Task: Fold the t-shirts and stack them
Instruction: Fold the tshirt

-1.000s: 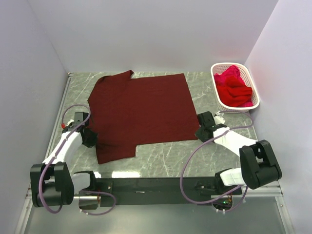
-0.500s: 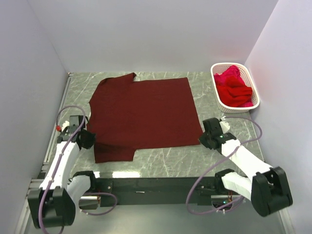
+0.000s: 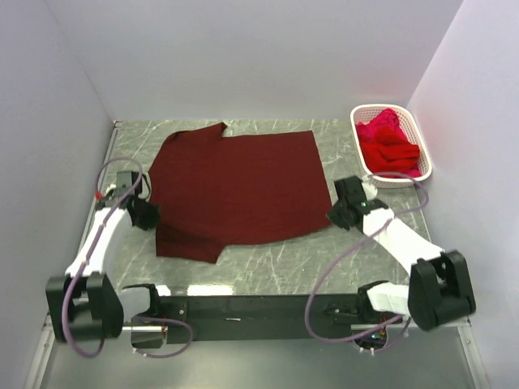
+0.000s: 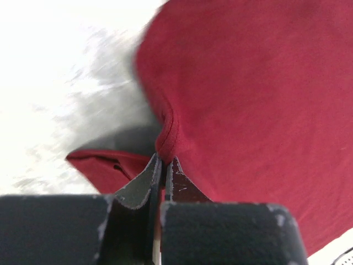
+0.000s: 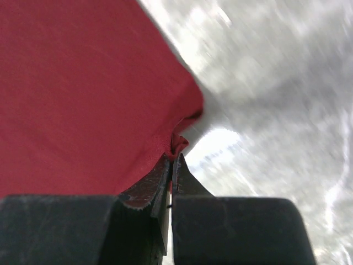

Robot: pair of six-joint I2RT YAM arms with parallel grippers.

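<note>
Maroon t-shirt (image 3: 235,186): spread over the marble-patterned table (image 3: 276,259), to the left of the white basket (image 3: 358,139), its right edge near the basket but not touching it.
Bright red t-shirts (image 3: 389,146): bunched in a heap inside the basket, where they lay a second ago.
Left gripper (image 3: 144,217): at the side of the maroon shirt farthest from the basket, jaws closed tight on a raised fold of the sleeve-side edge. In the left wrist view the cloth (image 4: 248,110) peaks up into the gripper (image 4: 164,165), with a shadow beneath it.
Right gripper (image 3: 339,215): at the shirt's near corner on the basket side, just in front of the basket. The jaws are pinched shut on that corner. In the right wrist view the cloth (image 5: 83,83) crumples into a small knot at the gripper (image 5: 172,165).
Change, right side: a second ago the right jaws stood partly apart beside the hem, and now they grip it. The held corner sits a little farther from the arm bases than half a second ago.
Change, left side: the near sleeve end has drawn in toward the shirt's body, so the near hem now runs slanted and slightly rumpled instead of flat.
Change, arms: the right arm's elbow has swung back toward the basket side, and the left arm's elbow has moved back toward the table.
</note>
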